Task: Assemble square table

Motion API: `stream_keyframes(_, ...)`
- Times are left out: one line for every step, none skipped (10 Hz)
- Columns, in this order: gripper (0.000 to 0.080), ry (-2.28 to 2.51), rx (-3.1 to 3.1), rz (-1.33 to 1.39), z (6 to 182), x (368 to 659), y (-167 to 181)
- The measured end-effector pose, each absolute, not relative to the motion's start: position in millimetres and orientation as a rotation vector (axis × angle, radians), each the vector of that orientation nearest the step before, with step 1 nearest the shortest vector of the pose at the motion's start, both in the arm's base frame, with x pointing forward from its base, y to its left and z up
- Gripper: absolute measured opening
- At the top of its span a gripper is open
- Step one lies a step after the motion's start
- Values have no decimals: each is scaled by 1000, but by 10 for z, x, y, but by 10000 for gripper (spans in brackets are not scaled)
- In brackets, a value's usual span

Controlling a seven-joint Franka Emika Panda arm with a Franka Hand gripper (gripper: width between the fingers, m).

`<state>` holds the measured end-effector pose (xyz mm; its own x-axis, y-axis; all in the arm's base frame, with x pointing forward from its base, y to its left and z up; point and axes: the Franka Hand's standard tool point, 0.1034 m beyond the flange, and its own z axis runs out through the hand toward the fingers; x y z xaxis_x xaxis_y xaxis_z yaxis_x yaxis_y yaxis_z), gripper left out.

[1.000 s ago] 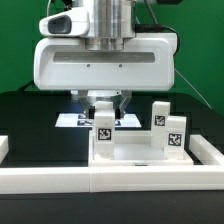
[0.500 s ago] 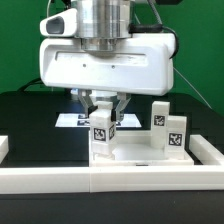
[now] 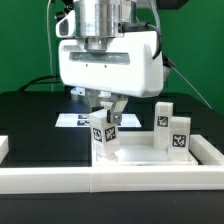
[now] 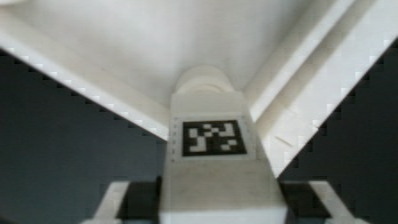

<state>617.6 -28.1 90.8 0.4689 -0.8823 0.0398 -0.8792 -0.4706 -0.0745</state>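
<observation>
A turn in place marks the change: the gripper (image 3: 105, 108), clamped on a short white tagged peg leg (image 3: 103, 133), has turned it above the white square rimmed tabletop (image 3: 135, 152). Two more white tagged legs (image 3: 171, 129) stand upright nearby; a white border rail (image 3: 110, 181) fronts the black worktop (image 3: 30, 115).

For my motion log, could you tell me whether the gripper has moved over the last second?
Yes. The gripper, shut on a leg, has turned in place, near the two standing legs, which shifted slightly.
</observation>
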Motion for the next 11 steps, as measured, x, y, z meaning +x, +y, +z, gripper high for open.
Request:
stream_keyframes(291,1757,-2544,-107,906,6177,-254)
stream_keyframes(291,1806,-2508,-103,904,6181,-246)
stream_keyframes(291,1915,-2422,-100,904,6188,-236)
stream_keyframes(291,1996,-2352,-98,904,6189,-218)
stream_keyframes(291,2066,-2289,-95,903,6190,-199)
stream_keyframes(291,2125,-2230,-94,902,6194,-184)
stream_keyframes(291,2208,-2143,-89,901,6196,-163)
stream_keyframes(291,2284,-2055,-82,901,6197,-132)
stream_keyframes(291,2347,-1974,-74,898,6199,-88)
stream_keyframes(291,2425,-1866,-63,895,6201,-49)
stream_keyframes(291,2469,-1801,-56,893,6204,-22)
